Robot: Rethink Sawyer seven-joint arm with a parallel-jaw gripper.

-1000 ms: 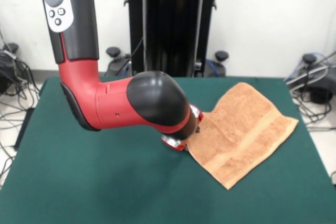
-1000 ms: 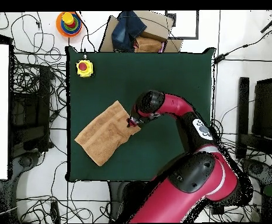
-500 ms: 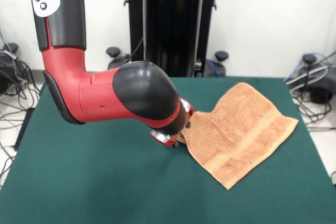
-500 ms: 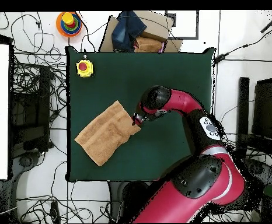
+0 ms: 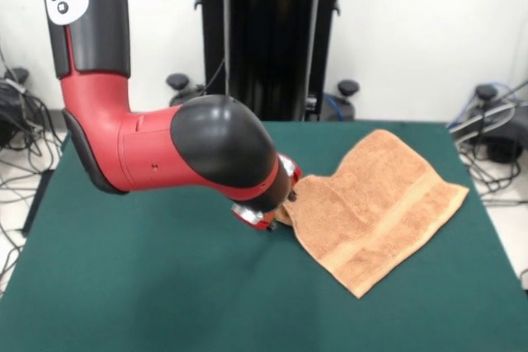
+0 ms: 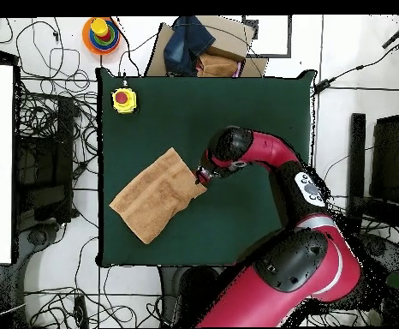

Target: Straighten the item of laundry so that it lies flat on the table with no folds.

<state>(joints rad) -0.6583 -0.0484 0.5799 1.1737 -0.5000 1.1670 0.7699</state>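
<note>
The orange-tan towel (image 5: 375,199) lies on the right half of the green table (image 5: 124,286), turned diagonally, with a stripe band running across it. Its left corner is drawn out into a point that runs up into my gripper (image 5: 276,213), which sits low over the table and is shut on that corner. The bulky red and black wrist hides most of the fingers. In the overhead view the towel (image 6: 156,195) lies left of centre and the gripper (image 6: 201,178) holds its right corner. A layer looks doubled over along the pulled edge.
A yellow box with a red button (image 6: 124,99) stands near one corner of the table (image 6: 237,111). Off the table lie cardboard boxes with a dark cloth (image 6: 203,47), a ring-stack toy (image 6: 101,32) and many cables.
In the front view the gripper has slid left along the table with the towel's corner in it, stretching that corner out. The rest of the towel has stayed where it was.
</note>
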